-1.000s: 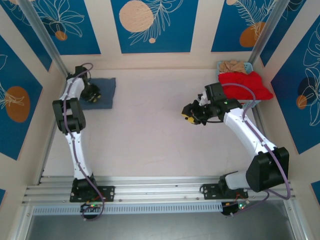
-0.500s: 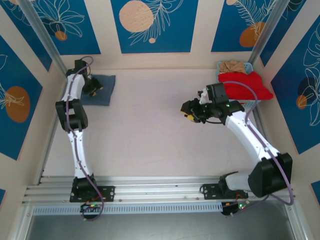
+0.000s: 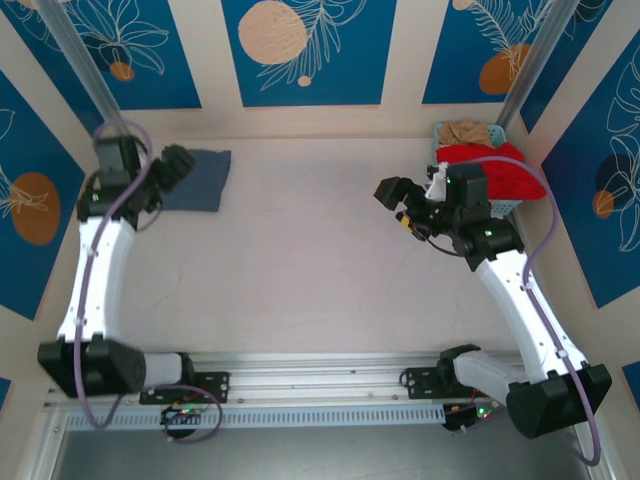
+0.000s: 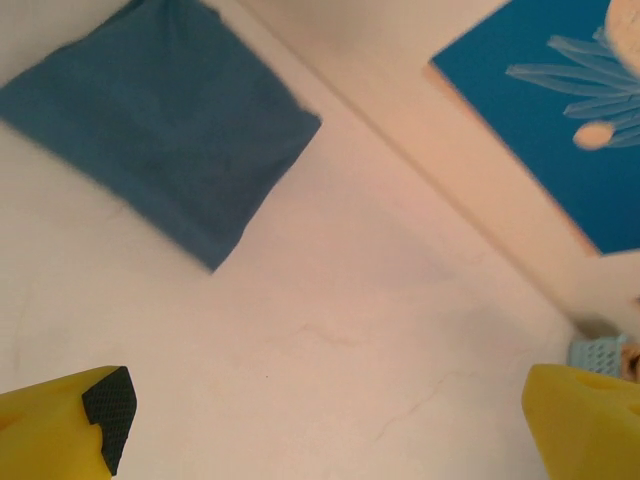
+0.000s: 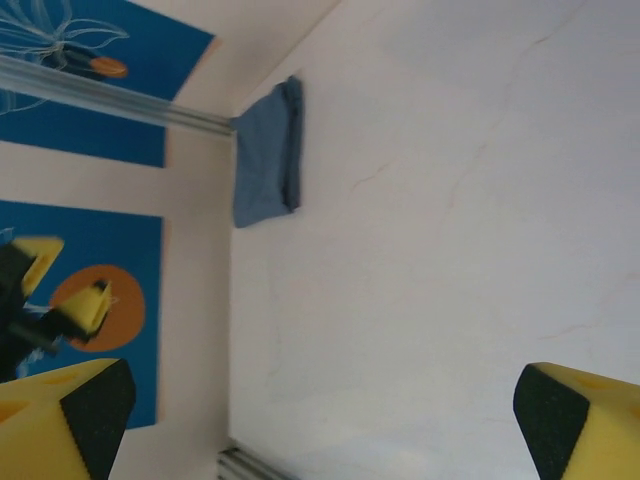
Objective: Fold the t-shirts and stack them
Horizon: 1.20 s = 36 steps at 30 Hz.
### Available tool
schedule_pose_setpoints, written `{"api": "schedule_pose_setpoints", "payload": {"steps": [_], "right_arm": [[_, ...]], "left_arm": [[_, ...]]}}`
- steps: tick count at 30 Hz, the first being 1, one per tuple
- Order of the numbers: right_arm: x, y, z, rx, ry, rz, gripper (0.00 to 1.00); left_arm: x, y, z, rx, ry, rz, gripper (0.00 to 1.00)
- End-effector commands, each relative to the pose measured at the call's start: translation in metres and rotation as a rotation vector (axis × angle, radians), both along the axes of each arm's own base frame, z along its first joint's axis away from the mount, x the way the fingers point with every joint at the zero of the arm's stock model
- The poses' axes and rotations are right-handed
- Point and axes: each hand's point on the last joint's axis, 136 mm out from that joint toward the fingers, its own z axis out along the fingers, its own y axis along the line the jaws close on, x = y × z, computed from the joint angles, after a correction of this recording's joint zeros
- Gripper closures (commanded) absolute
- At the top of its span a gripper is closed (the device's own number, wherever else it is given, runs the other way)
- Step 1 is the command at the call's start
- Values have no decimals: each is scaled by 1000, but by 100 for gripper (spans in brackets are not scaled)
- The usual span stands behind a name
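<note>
Folded blue t-shirt (image 3: 197, 180) lies on desk (image 3: 300, 260), well apart from basket (image 3: 441, 135), in the far corner opposite it. Spilling over basket rim: red t-shirt (image 3: 500, 170); beige t-shirt (image 3: 466, 131) sits inside, behind it. Both empty, jaws wide: left end effector (image 3: 180, 163) across desk from basket, right end effector (image 3: 392, 192) just beside basket. Next, prob.: right grabs red t-shirt by one edge, lifts clear w/o dragging beige out. Mesh rim may snag cloth.
</note>
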Motion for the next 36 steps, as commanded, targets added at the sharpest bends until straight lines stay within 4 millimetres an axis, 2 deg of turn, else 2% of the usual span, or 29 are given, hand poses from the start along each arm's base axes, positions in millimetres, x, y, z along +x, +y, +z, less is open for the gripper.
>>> {"api": "schedule_pose_setpoints", "payload": {"steps": [1, 4, 6, 7, 8, 12, 15, 18, 22, 30, 33, 36], "right_arm": [[-17, -29, 0, -184, -17, -64, 1], [-27, -71, -20, -391, 18, -201, 0], [-32, -103, -38, -523, 62, -315, 0], [-29, -112, -47, -578, 42, -320, 0], [-25, -115, -55, -610, -1, -304, 0], [0, -122, -81, -725, -286, -310, 0], [13, -125, -104, -819, -413, -290, 0], [25, -126, -125, -830, -425, -258, 0], [42, -127, -145, -789, -426, -248, 0], [69, -125, -174, -738, -472, -224, 0], [78, -125, -174, -754, -496, -205, 0], [85, -126, -175, -763, -525, -184, 1]], "left_arm": [[-36, -4, -41, 132, 84, 10, 0], [-85, 8, -53, 315, 85, 55, 0], [-114, 39, -63, 446, 125, 208, 0], [-125, 52, -70, 495, 134, 274, 0], [-127, 57, -73, 527, 109, 281, 0], [-95, 38, -95, 727, -55, 34, 0], [-70, 16, -126, 790, -94, -137, 0], [-44, 5, -145, 772, -141, -168, 0], [-14, 4, -167, 790, -135, -178, 0], [14, 13, -185, 772, -221, -188, 0], [21, 15, -188, 764, -249, -187, 0], [24, 11, -199, 750, -265, -212, 0]]}}
